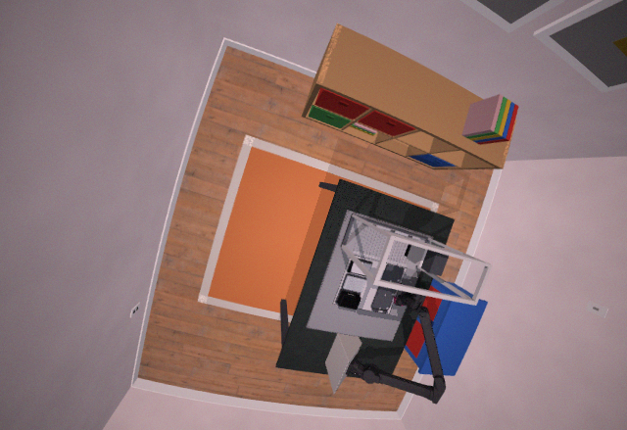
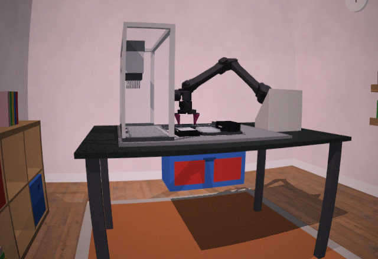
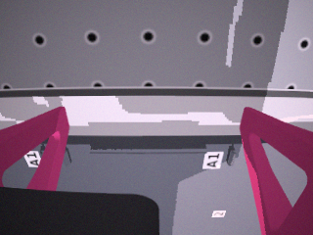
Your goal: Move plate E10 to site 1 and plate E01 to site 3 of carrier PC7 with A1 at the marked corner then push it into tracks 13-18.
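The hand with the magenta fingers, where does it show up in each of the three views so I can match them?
Top: the hand is small, at the arm's end, beside the white frame's near corner.
Exterior: centre of the picture, open, hanging fingers-down just above the plates, right of the frame's front post.
Wrist: only its two fingers show, at the left and right edges.
Shared landmark: the white frame in top and exterior; the wrist view shows the grey deck and the plate carrier below.
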Controlling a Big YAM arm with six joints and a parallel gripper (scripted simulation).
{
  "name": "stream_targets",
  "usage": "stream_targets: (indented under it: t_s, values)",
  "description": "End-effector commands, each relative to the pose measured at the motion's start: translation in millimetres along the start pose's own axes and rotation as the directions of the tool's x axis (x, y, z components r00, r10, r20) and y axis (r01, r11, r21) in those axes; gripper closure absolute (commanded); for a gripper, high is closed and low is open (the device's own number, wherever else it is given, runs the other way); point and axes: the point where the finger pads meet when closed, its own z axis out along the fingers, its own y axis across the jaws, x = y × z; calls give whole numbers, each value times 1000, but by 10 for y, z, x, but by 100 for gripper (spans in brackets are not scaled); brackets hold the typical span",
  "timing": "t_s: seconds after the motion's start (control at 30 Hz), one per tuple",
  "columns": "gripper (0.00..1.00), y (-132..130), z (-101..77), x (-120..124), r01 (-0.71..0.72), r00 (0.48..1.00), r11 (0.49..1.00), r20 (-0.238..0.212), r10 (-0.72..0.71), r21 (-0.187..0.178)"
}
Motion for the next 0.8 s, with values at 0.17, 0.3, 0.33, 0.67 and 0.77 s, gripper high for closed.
stream_targets:
  t_s: [0.17, 0.3, 0.33, 0.67, 0.77]
  values:
    - [0, 118, -189, 197, 25, 1000, 999, 4, -25, -29]
    - [0, 105, -188, 220, 27, 1000, 999, 3, -27, -27]
    - [0, 105, -188, 220, 27, 1000, 999, 3, -27, -27]
    - [0, 90, -188, 264, 30, 1000, 999, 1, -30, -25]
    - [0, 92, -192, 273, 30, 1000, 999, 0, -30, -26]
